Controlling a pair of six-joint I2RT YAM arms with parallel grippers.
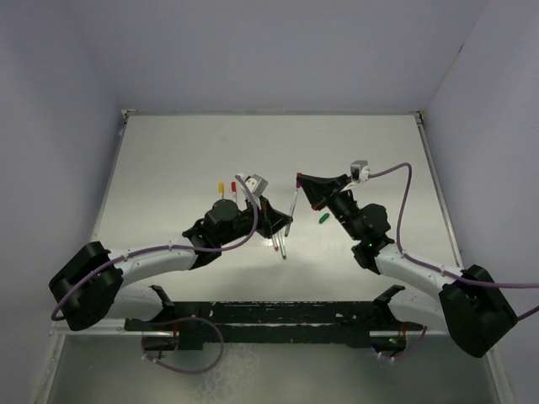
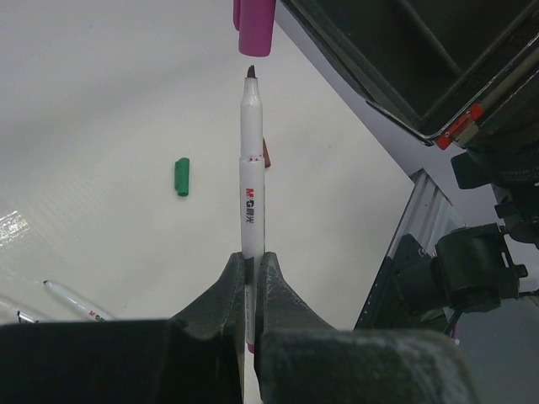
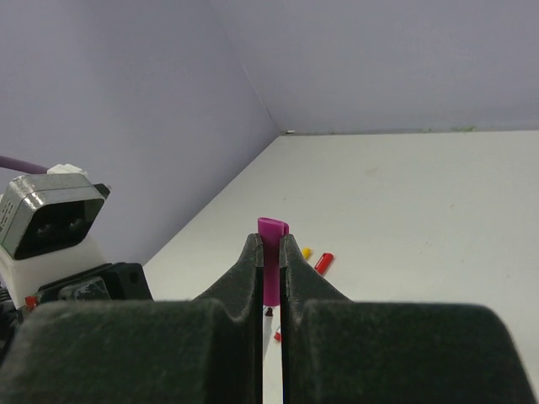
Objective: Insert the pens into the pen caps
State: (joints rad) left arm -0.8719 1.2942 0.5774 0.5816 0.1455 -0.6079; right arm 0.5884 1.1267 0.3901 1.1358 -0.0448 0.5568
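My left gripper [image 2: 252, 257] is shut on a white pen [image 2: 251, 168] that stands straight out from the jaws, dark tip uppermost. Just beyond that tip hangs the purple pen cap [image 2: 255, 25], a small gap between them. My right gripper [image 3: 269, 244] is shut on this purple cap [image 3: 271, 252], whose rim pokes out above the fingertips. From above, the left gripper [image 1: 286, 223] and right gripper [image 1: 300, 179] face each other mid-table, the held pen [image 1: 292, 202] between them. A green cap [image 1: 322, 219] lies just right of the pen. Yellow cap [image 1: 222, 187] and red cap [image 1: 233, 186] lie behind the left arm.
Loose pens [image 1: 279, 245] lie on the table below the left gripper; two loose pens show at the lower left of the left wrist view, the green cap [image 2: 181, 177] beyond it. The left arm's wrist camera [image 3: 50, 219] sits close on the left of the right gripper.
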